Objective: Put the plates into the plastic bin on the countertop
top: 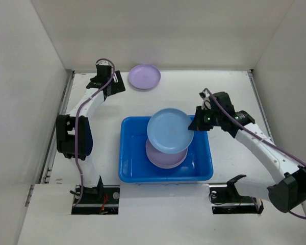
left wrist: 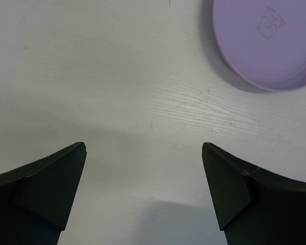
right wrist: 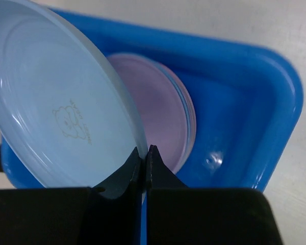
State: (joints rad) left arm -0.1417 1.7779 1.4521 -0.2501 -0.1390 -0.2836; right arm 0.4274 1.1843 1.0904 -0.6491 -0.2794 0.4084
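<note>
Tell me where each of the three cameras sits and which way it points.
Top: above and behind, looking down on countertop, bin, both arms.
Left wrist: faces down at countertop, lilac plate; open left gripper shows.
Right wrist: looks into bin; right gripper pinches blue plate.
Top and left wrist share the lilac plate.

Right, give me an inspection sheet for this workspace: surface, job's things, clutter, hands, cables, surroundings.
Surface: white countertop, no marks seen.
Job's things: plastic bin holds stacked plates, lilac on top; pale blue plate held tilted over the bin; lilac plate lies outside it, at the far side.
Clutter: nothing seen.
Hands: left hand open, empty, beside the lilac plate; right hand shut on the pale blue plate's rim.
Cables: purple cables run along both arms.
Surroundings: white walls.
</note>
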